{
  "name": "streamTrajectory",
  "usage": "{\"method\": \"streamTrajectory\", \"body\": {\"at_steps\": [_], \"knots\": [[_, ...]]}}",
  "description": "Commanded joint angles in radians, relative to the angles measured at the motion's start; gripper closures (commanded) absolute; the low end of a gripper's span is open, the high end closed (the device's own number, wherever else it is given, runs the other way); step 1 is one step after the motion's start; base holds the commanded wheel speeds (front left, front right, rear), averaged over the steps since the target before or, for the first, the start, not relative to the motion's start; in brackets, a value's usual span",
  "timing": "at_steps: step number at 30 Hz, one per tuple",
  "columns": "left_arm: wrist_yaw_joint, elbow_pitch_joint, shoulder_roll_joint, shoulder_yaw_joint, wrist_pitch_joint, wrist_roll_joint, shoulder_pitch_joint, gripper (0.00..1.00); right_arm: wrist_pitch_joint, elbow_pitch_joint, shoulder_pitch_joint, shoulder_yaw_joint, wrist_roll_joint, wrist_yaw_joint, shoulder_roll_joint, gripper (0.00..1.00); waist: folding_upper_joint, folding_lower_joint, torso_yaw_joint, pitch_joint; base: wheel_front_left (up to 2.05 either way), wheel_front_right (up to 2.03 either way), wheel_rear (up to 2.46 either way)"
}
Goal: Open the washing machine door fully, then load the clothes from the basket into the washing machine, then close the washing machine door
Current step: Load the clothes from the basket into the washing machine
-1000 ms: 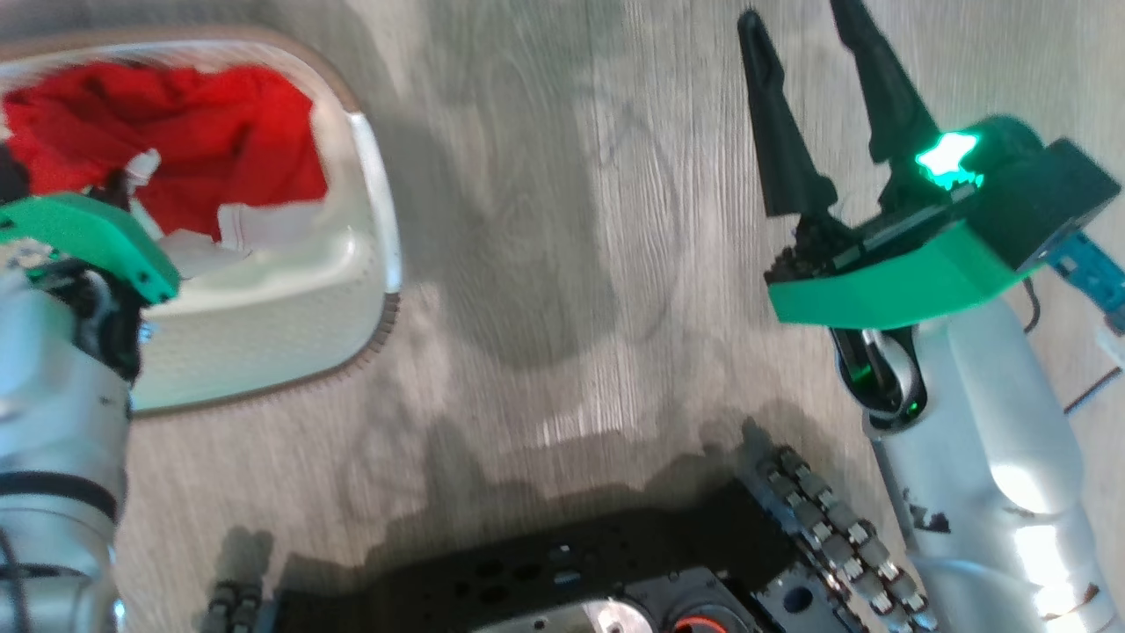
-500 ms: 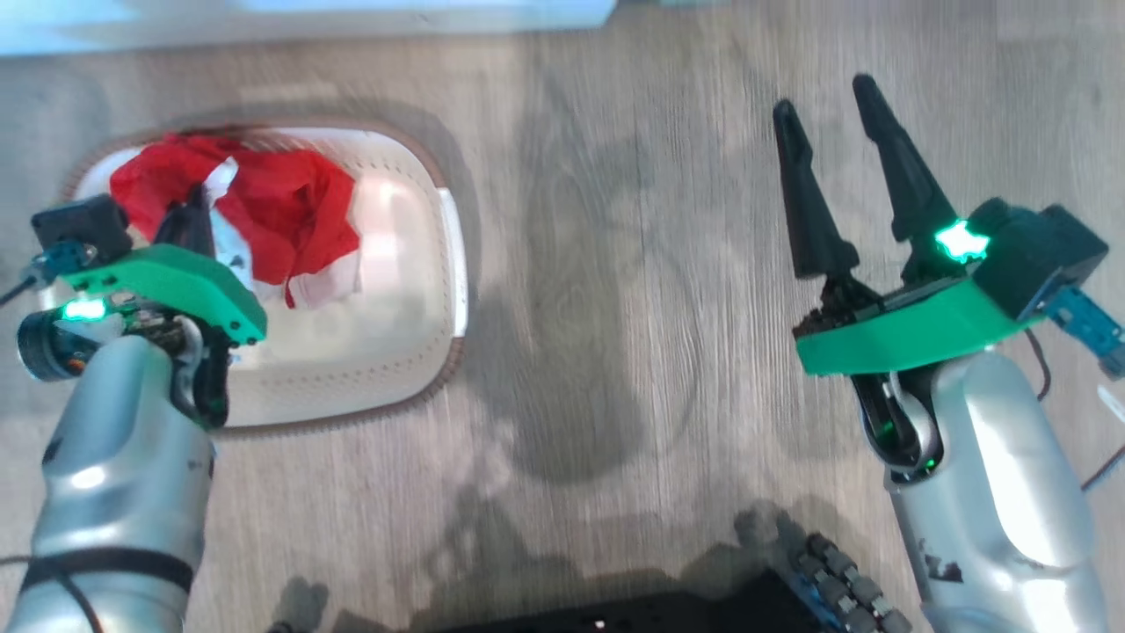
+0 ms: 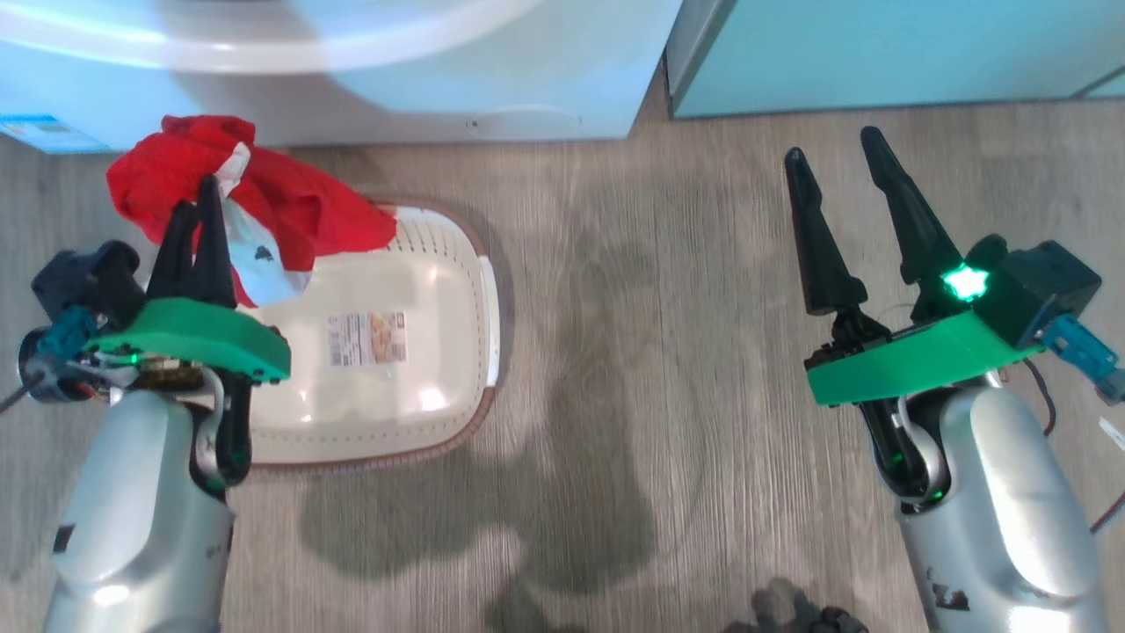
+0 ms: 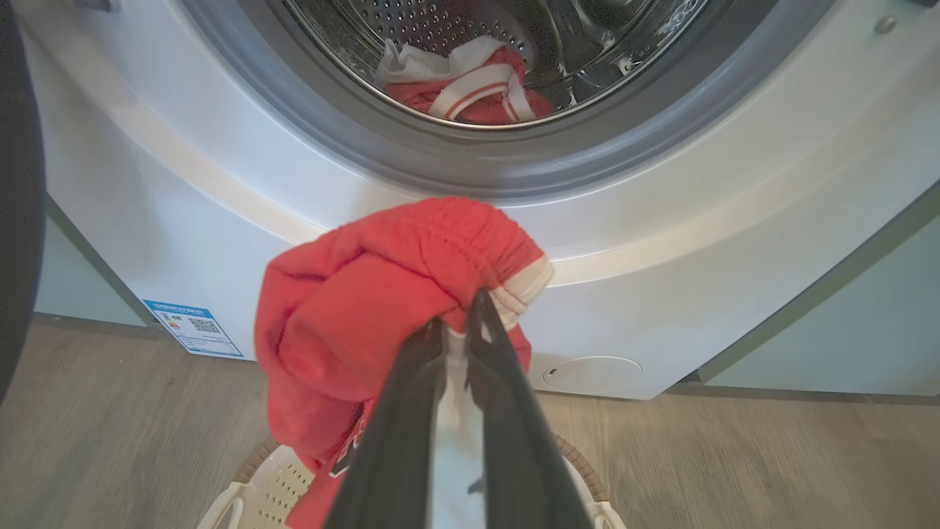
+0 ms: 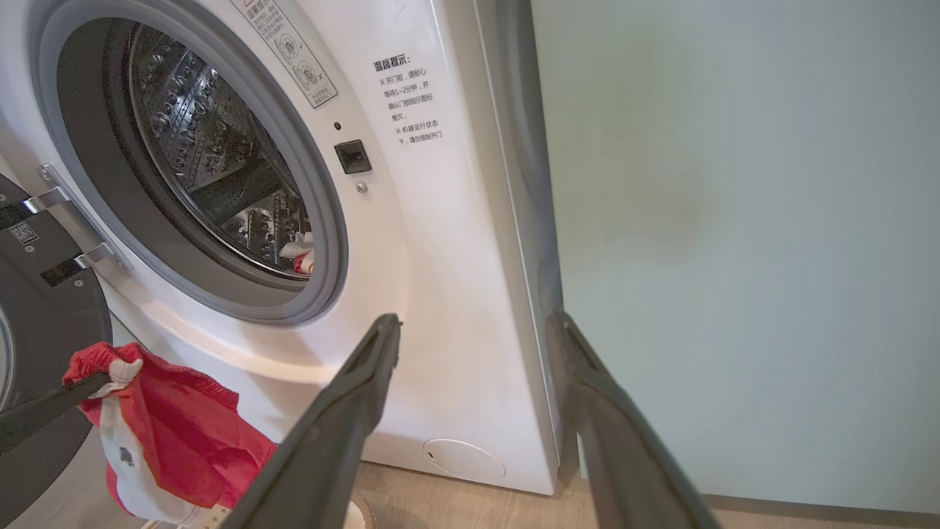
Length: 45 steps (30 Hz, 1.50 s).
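Since the earlier frames the red garment (image 3: 290, 207) has been lifted out of the basket (image 3: 488, 290), and the head camera has been tilted up. The left gripper (image 3: 198, 198) is pinched almost shut on the garment's white-trimmed edge, and the cloth is hung from the fingers (image 4: 507, 411) above the basket's far rim. The right gripper (image 3: 832, 145) is held wide open with nothing in it, well apart to the right over the wood floor (image 3: 659, 352). The basket is set on the floor just before the washing machine (image 4: 220, 184), with a label (image 3: 366, 338) seen on its bottom. The washing machine door (image 5: 44, 308) is swung open at the left. A second red-and-white garment (image 4: 470, 92) is lodged in the steel drum (image 4: 514, 29). A blue sticker (image 4: 192, 327) and a round flap (image 4: 584, 373) are seen low on the front. A teal cabinet (image 5: 734, 220) is placed right beside the machine.
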<state>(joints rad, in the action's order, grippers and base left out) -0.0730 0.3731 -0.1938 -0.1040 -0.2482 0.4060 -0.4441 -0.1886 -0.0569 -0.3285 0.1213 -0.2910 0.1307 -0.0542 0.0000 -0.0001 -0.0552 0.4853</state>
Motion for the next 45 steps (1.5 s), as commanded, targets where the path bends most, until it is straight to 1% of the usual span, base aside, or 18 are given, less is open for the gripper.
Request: {"method": "streamTrajectory", "body": {"at_steps": [1, 10, 18, 24, 31, 45], "knots": [[-0.01, -0.062, -0.034, 0.026, -0.009, -0.012, 0.02, 1.0, 0.004, 0.026, 0.023, 0.011, 0.005, 0.0, 0.004, 0.0, 0.0, 0.0001, 0.003, -0.039, 0.0, 0.0, 0.0], [-0.032, -0.237, -0.068, 0.011, -0.001, -0.047, 0.138, 1.0, 0.013, 0.011, 0.086, -0.008, 0.008, 0.0, 0.004, 0.0, 0.0, 0.0001, -0.003, -0.163, 0.0, 0.0, 0.0], [-0.051, -0.324, -0.091, 0.005, 0.007, -0.068, 0.218, 1.0, 0.033, 0.013, 0.152, -0.023, 0.004, 0.0, 0.004, 0.0, 0.0, 0.0001, -0.002, -0.262, 0.0, 0.0, 0.0], [-0.055, -0.358, -0.102, -0.003, 0.012, -0.074, 0.268, 1.0, 0.051, 0.023, 0.201, -0.028, 0.001, 0.0, 0.004, 0.0, 0.0, 0.0001, -0.001, -0.329, 0.0, 0.0, 0.0], [-0.053, -0.378, -0.125, -0.02, 0.042, -0.084, 0.315, 1.0, 0.07, 0.029, 0.244, -0.027, -0.004, 0.0, 0.004, 0.0, 0.0, 0.0001, -0.01, -0.387, 0.0, 0.0, 0.0], [-0.069, -0.421, -0.138, -0.04, 0.072, -0.093, 0.366, 1.0, 0.084, 0.033, 0.267, -0.034, -0.008, 0.0, 0.004, 0.0, 0.0, 0.0001, -0.006, -0.414, 0.0, 0.0, 0.0]]}}
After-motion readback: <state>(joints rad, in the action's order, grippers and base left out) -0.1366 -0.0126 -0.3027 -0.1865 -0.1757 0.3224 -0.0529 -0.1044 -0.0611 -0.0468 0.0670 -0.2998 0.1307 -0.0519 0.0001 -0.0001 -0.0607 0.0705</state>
